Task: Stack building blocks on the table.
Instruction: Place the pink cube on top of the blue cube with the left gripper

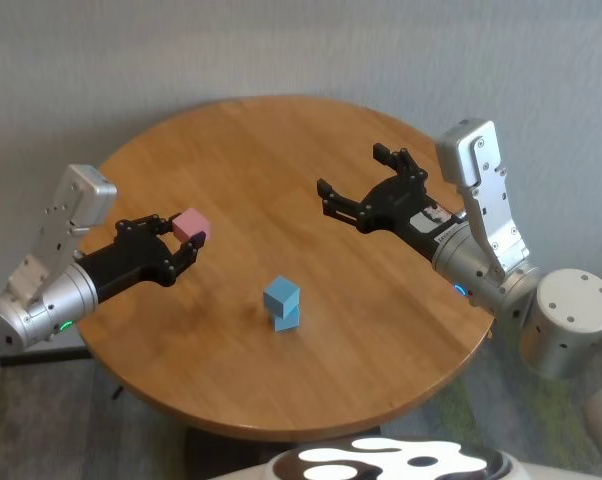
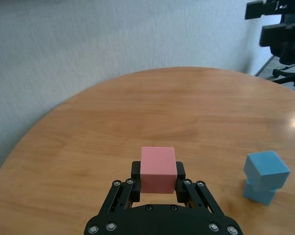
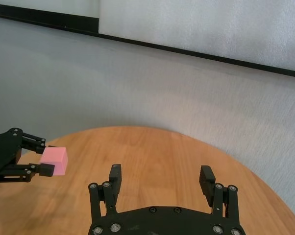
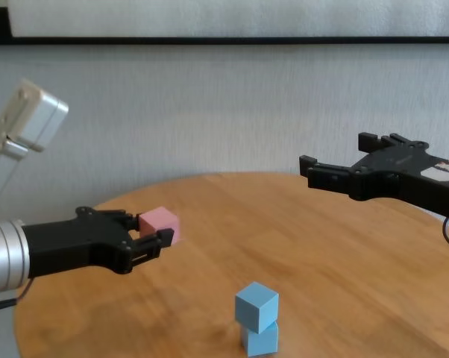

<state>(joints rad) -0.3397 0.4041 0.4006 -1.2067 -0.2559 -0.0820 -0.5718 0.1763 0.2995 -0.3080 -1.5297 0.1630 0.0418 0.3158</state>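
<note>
Table: wood-grain top, smooth, soft sheen with a glare spot. Pink cube between left gripper fingers: matte, plain. Two blue cubes below and between both grippers: matte, plain. Both grippers black matte plastic-looking, small shiny screws. Right gripper same. Wrist housings brushed silver metal. Wall behind: fine rough texture.

No text, label, brand or number can be read on anything here.
</note>
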